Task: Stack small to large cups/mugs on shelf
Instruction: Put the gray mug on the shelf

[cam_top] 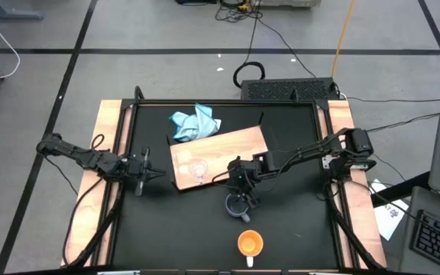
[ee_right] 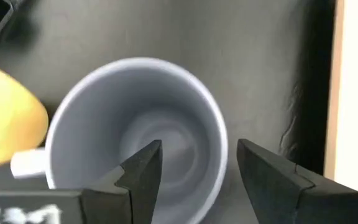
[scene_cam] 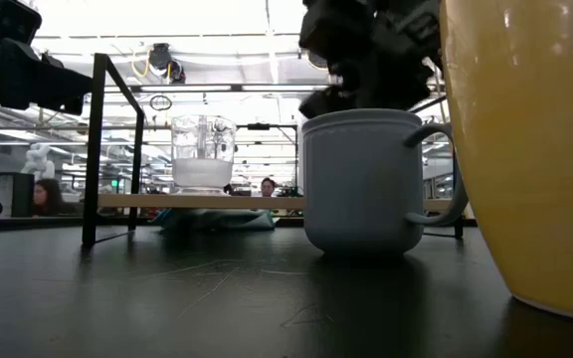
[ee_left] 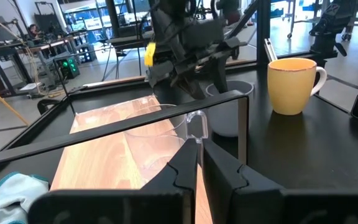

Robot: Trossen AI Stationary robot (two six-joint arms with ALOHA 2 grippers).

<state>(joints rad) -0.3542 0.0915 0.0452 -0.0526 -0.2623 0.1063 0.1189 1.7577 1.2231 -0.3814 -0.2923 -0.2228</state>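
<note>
High view: right pincer (cam_top: 242,189) spread directly above grey-blue mug (cam_top: 237,205), on counter (cam_top: 296,237) just near of shelf (cam_top: 239,145); glass cup (cam_top: 198,169) on shelf.

Left wrist view: left pincer (ee_left: 199,163) pressed together, left of shelf.

Right wrist view: one finger inside, one outside rim.

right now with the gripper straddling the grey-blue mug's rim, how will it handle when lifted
The grey-blue mug looks rigid and thick-walled, so probably heavyish. Its surface seems smooth, so a rim pinch by the open right gripper may slip. The side handle could tilt it off-balance.
</note>
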